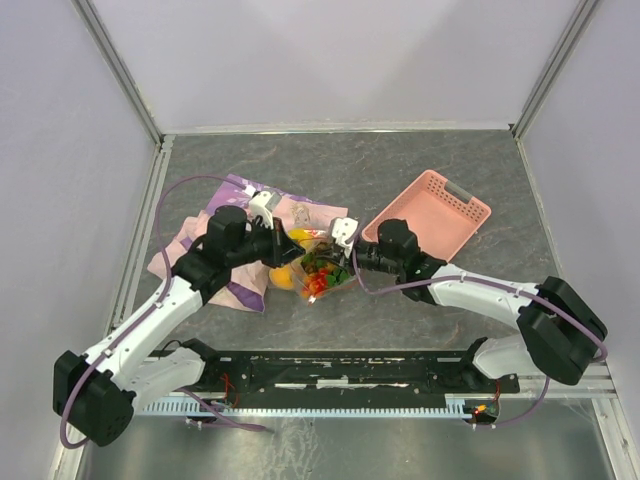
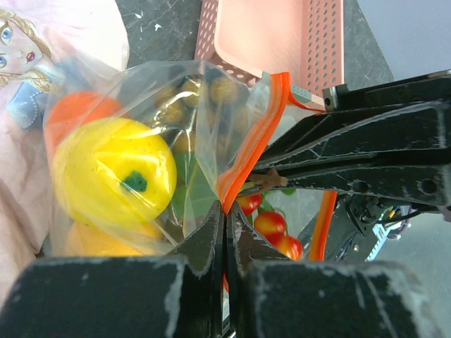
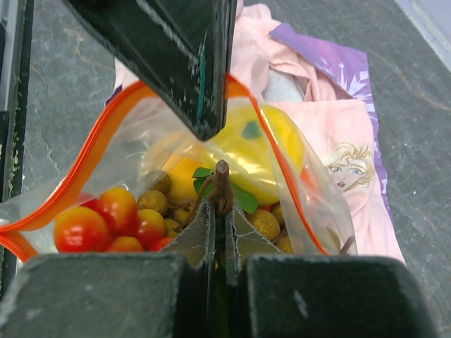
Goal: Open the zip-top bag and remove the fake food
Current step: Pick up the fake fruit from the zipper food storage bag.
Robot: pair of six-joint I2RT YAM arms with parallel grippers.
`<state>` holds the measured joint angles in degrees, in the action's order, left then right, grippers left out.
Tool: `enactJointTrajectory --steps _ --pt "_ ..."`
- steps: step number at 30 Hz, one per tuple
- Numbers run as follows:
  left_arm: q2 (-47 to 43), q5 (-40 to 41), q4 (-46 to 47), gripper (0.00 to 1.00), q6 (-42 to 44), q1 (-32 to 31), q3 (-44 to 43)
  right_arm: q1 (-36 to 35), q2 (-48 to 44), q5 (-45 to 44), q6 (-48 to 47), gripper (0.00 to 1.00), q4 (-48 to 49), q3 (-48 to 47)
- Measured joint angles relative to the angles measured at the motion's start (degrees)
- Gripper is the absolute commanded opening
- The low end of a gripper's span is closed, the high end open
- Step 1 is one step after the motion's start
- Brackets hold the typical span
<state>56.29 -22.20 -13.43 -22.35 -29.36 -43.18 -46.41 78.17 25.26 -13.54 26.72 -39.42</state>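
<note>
Left gripper (image 2: 225, 215) clamping the clear orange-zipped plastic bag (image 2: 211, 91), I am pinching a brown fake-fruit stem (image 3: 223, 176) in the right gripper (image 3: 218, 211), letting it go next.

Zip-top bag (image 2: 211, 105) was clear, glossy, crinkly plastic w/ orange strip; fake food (image 2: 113, 169) smooth, shiny plastic; cloth (image 3: 345, 134) soft, matt printed fabric; basket (image 2: 320, 42) matt perforated pink plastic; table (image 1: 380, 170) dark, mottled, matt.
</note>
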Motion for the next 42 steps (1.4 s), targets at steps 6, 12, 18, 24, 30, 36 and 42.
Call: enactJointTrajectory --steps 6,12,18,24,30,36,42 --pt "0.46 0.26 0.72 0.03 -0.59 0.0 0.0 2.71 0.0 2.4 5.9 0.02 6.86 0.04" --pt "0.7 1.84 0.72 0.03 -0.59 0.02 0.0 4.57 -0.79 3.15 9.42 0.02 10.08 0.42" --pt "0.9 1.84 0.76 0.03 -0.61 0.02 -0.07 3.5 0.66 1.92 4.96 0.02 -5.77 -6.64" --pt "1.68 -0.24 2.8 0.03 -1.27 0.02 -0.7 2.51 1.77 1.62 3.8 0.07 -8.66 -6.51" --pt "3.15 -2.03 4.5 0.03 -2.25 0.02 -0.66 2.54 3.52 1.9 2.62 0.46 -14.21 -9.77" --pt "3.15 -2.45 5.62 0.03 -2.25 0.02 0.15 2.54 1.49 3.13 0.31 0.73 -18.29 -10.12" --pt "3.19 -3.67 5.86 0.03 -2.25 0.0 0.59 2.54 -8.24 3.48 -1.99 0.72 -21.77 -8.63"
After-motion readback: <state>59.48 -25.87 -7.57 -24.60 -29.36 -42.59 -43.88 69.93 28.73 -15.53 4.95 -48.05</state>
